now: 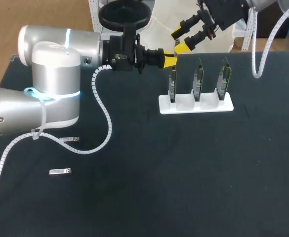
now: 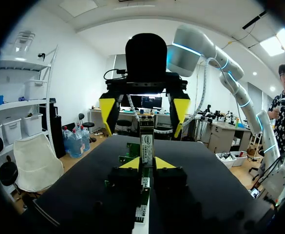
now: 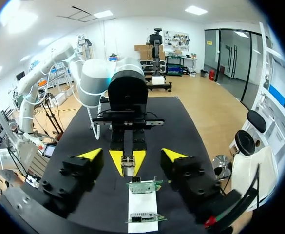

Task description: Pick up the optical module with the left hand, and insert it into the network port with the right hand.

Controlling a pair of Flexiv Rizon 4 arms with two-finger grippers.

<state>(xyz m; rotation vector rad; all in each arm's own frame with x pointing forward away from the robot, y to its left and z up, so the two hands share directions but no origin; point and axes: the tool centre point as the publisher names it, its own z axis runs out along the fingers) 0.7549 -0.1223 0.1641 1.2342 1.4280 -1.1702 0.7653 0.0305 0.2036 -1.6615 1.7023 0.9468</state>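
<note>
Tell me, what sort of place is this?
Probably a robotics test bench: a black table, a white rack holding three upright circuit boards, and the left gripper holding a small optical module near the open right gripper.

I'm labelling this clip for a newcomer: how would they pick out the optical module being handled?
Follow the big silver left arm to its yellow-tipped left gripper, beside the white rack of three upright boards. The optical module is the small metal bar pinched in that gripper. Unlike the two spare modules lying flat on the black table, it is held off the surface.
</note>
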